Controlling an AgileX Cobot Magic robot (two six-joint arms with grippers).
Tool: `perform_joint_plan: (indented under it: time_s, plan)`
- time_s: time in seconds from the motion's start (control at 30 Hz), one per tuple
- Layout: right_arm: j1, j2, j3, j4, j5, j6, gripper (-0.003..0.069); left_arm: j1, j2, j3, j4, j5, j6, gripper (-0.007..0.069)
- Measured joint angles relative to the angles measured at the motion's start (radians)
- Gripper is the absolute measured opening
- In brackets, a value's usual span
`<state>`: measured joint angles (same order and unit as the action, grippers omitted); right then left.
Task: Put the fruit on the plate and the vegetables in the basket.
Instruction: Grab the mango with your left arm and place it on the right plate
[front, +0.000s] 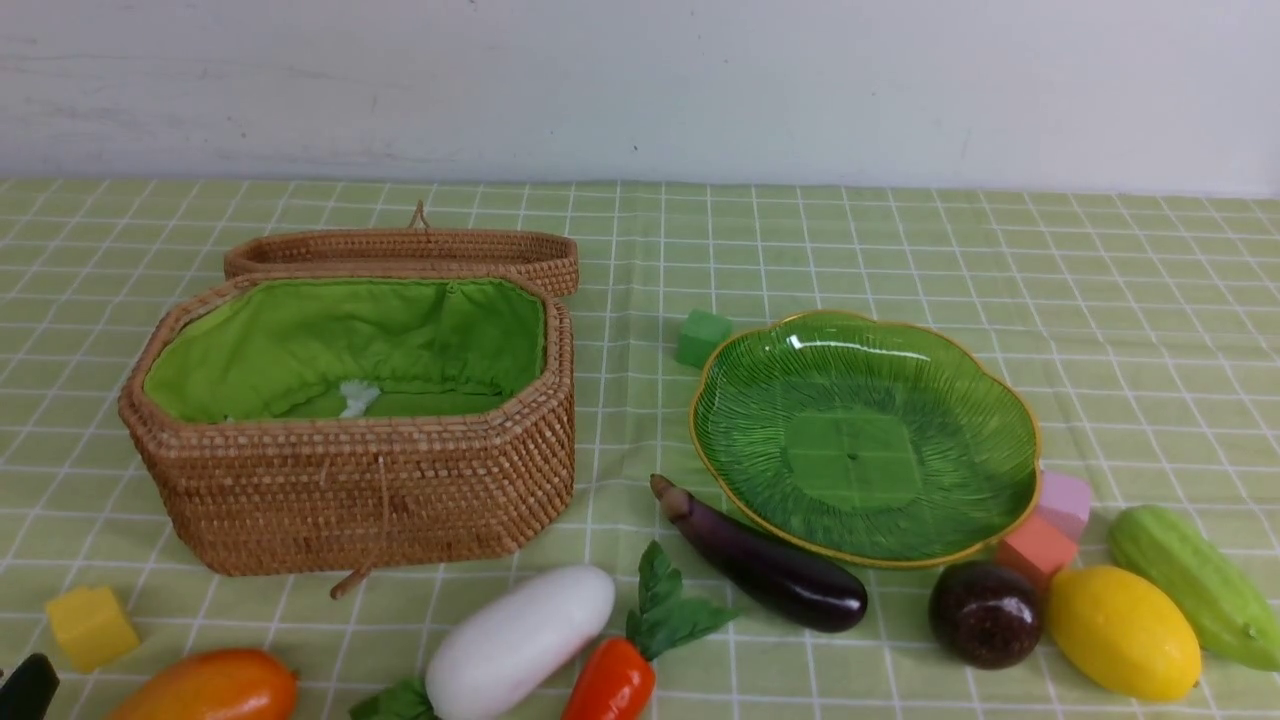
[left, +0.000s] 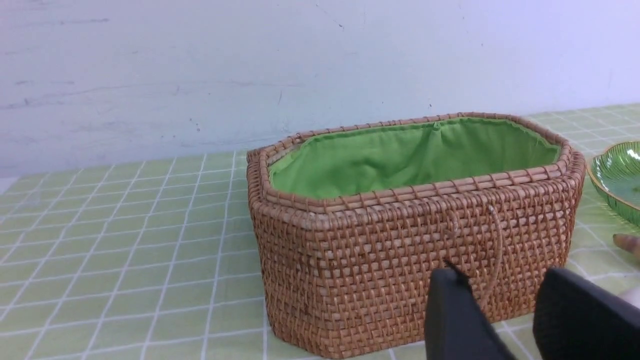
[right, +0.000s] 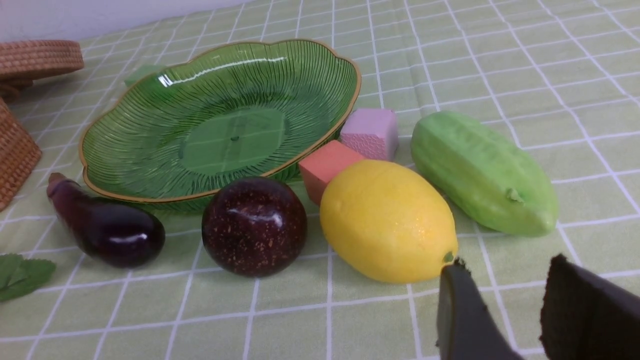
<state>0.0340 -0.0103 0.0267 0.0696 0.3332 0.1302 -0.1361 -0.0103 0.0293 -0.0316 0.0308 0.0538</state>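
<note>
Left end effector (left: 502, 280) and right end effector (right: 507, 267) both empty, jaws apart. Lemon (right: 387, 222) on surface (right: 500, 50) near plate (right: 150, 145), close to right one. Probably light, hard, slippery; grip across its narrow middle.

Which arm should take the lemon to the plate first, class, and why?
The right. The lemon lies on the robot's right beside the plate, and the right end effector hangs open just short of it. The left end effector faces the basket, on the other side.

Woven wicker basket (front: 380, 500), glossy glass plate (front: 905, 395)
</note>
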Motion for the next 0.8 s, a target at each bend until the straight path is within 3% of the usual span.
perform_joint_plan:
  time_s: [0.13,0.3,0.43,0.6,0.8]
  plan:
    - [0.0,0.0,0.0,0.0,0.0,0.0,0.0242,0.0,0.0,0.0,-0.043,-0.08,-0.062,0.0238]
    - [0.0,0.0,0.0,0.0,0.0,0.0,0.0242,0.0,0.0,0.0,-0.204,-0.336,-0.339,0.0238]
    - [0.0,0.0,0.0,0.0,0.0,0.0,0.0242,0.0,0.0,-0.052,-0.229,-0.43,-0.414,0.0238]
    - [0.0,0.0,0.0,0.0,-0.001,0.0,0.0242,0.0,0.008,-0.278,-0.226,-0.347,-0.363,0.0238]
    - [0.0,0.0,0.0,0.0,-0.001,0.0,0.0242,0.0,0.193,-0.653,-0.217,0.015,-0.295,0.0238]
